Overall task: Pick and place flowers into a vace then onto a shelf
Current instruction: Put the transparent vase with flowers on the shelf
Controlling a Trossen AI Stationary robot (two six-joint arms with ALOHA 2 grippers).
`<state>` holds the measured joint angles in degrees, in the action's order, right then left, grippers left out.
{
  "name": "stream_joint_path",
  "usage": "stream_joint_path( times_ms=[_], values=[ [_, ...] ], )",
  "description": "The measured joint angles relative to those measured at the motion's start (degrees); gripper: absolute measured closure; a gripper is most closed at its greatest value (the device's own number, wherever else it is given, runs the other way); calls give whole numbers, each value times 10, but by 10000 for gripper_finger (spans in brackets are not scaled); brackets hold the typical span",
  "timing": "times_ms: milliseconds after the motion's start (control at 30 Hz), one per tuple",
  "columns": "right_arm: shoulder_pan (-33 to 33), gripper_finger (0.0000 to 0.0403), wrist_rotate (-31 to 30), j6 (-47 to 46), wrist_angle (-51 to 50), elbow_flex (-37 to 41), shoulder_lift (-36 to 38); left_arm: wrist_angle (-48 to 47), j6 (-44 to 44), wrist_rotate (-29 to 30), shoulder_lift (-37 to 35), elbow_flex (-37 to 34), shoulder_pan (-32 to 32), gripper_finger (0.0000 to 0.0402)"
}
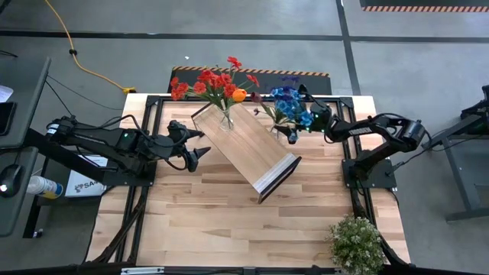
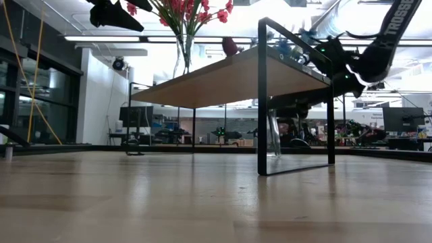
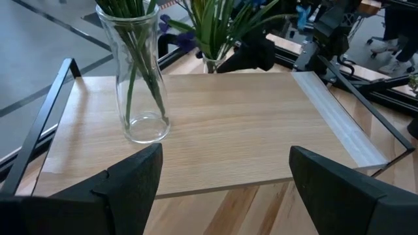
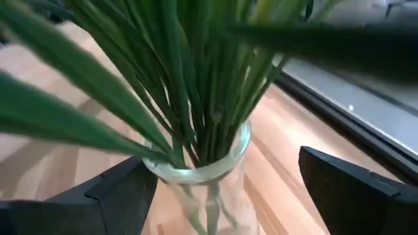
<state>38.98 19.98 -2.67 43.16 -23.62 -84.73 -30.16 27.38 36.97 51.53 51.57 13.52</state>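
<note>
The shelf (image 1: 244, 149), a light-wood board on a dark frame, stands slantwise on the table's middle. On its far left corner stands a glass vase (image 3: 140, 85) holding red and orange flowers (image 1: 218, 82). A second glass vase (image 4: 202, 173), full of green stems with blue flowers (image 1: 290, 103), stands on the table by the shelf's far right side. My right gripper (image 4: 225, 163) is open, one finger on either side of this vase's rim, with a gap on one side. My left gripper (image 3: 225, 176) hovers open at the shelf's left edge, pointing at the board.
A bushy pale-green potted plant (image 1: 355, 243) stands at the table's near right corner. The shelf's white end edge (image 1: 279, 177) faces the near right. The low view shows the board raised on thin dark legs (image 2: 261, 101). Bare wooden tabletop (image 1: 199, 221) lies toward the near edge.
</note>
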Motion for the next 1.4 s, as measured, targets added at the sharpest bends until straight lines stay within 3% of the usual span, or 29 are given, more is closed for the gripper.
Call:
stream_joint_path(
  times_ms=[167,1400],
  values=[
    [0,49,-12,20,-74,-18,0,0,0,0,0,0,0,34],
    [-20,62,-78,25,-56,-18,-1,0,-5,-1,0,0,0,34]
  ],
)
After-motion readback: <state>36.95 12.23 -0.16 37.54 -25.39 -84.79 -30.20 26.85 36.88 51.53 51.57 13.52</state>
